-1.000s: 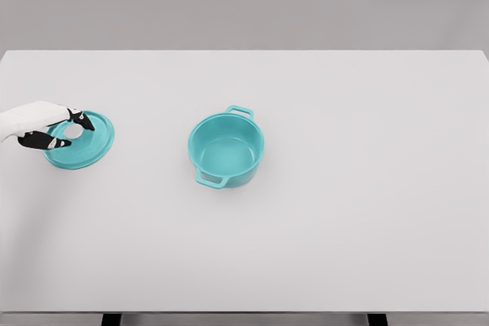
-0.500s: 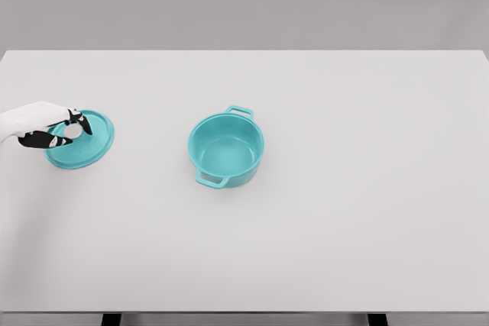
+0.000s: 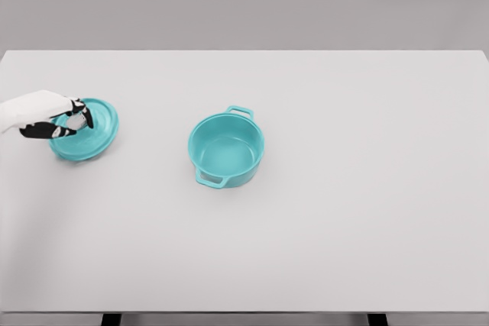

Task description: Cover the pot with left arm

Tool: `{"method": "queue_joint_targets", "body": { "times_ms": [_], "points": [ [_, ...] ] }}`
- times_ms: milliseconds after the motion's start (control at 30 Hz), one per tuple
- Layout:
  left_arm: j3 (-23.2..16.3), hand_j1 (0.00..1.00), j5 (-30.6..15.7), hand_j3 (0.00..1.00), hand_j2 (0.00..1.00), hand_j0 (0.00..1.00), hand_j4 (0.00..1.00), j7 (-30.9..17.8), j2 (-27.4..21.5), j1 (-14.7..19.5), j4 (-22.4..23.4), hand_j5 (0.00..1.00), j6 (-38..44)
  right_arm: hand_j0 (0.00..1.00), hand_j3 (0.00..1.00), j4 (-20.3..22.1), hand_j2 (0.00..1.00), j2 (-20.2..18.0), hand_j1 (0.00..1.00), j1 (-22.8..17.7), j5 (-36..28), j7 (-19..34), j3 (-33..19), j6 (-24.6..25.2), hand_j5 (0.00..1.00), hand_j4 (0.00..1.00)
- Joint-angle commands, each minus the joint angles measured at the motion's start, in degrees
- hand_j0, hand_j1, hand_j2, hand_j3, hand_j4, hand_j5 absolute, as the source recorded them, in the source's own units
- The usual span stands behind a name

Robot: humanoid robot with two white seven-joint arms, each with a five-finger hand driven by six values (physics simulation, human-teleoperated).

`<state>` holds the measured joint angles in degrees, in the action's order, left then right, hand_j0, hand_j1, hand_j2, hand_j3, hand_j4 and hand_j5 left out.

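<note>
Head view shows a teal pot [image 3: 226,148] sitting open near the middle of a white table [image 3: 344,211], one handle pointing far and one near. Well to its left, close to the table's left edge, a teal lid [image 3: 90,133] is tilted, its right rim raised and its lower edge apparently just touching or just clear of the surface. The left hand [image 3: 57,118] reaches in from the left edge with its dark fingers [image 3: 85,114] curled tight around the pale knob at the lid's centre, so it has hold of the lid. No right arm shows anywhere.

My guess is the lift is only starting, and the carry to the pot lies ahead. A grip on such a small knob looks thin: the tilted lid could swing or slip out on the way across. If it arrives slanted or low, its rim could strike the pot's wall or far handle and shove the pot sideways rather than seating on it.
</note>
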<state>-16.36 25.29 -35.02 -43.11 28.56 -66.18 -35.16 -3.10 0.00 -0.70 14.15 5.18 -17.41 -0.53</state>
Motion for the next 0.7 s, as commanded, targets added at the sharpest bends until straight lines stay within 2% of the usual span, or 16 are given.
{"method": "queue_joint_targets", "body": {
  "times_ms": [0,167,233,667],
  "points": [
    [0.1,0.49,-0.5,0.49,0.49,0.49,0.49,0.02,-0.74,0.0,-2.55,0.49,0.16,1.0,1.0,0.03,1.0,0.0,1.0,0.0,0.0,0.01,0.0,0.0,1.0,1.0],
    [0.1,0.49,-0.59,0.49,0.49,0.49,0.49,0.02,-1.36,0.09,-3.78,0.49,0.16,1.0,1.0,0.03,1.0,0.0,1.0,0.0,0.0,0.01,0.0,0.0,1.0,1.0],
    [0.1,0.49,-0.59,0.49,0.49,0.49,0.49,0.02,-1.45,0.0,-5.89,0.49,0.16,1.0,1.0,0.03,1.0,0.0,1.0,0.0,0.0,0.01,0.0,0.0,1.0,1.0],
    [0.01,0.49,-0.68,0.49,0.49,0.49,0.49,0.02,-3.03,-0.18,-12.04,0.49,0.16,1.0,1.0,0.03,1.0,0.0,1.0,0.0,0.0,0.01,0.0,0.0,1.0,1.0]
  ]
}}
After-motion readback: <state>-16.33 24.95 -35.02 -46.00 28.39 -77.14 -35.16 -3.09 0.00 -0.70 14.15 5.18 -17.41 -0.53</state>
